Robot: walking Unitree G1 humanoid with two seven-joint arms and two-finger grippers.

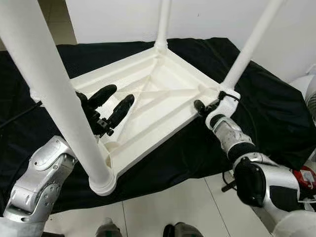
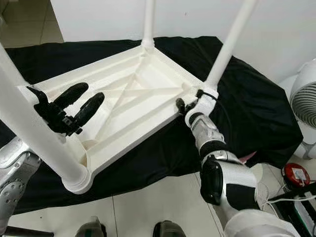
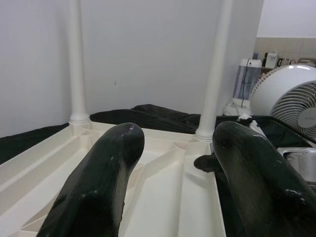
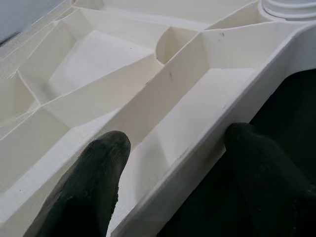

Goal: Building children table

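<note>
The white children's table (image 1: 148, 98) is lying upside down on the black-draped worktop (image 1: 266, 108), legs pointing up, while the right end effector (image 4: 173, 148) is straddling its near-right rim, fingers spread, and the left end effector (image 1: 111, 103) is hovering spread over its underside.

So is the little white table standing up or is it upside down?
Upside down. The table lies top-down on the black cloth, its ribbed underside showing and its legs pointing up.
</note>
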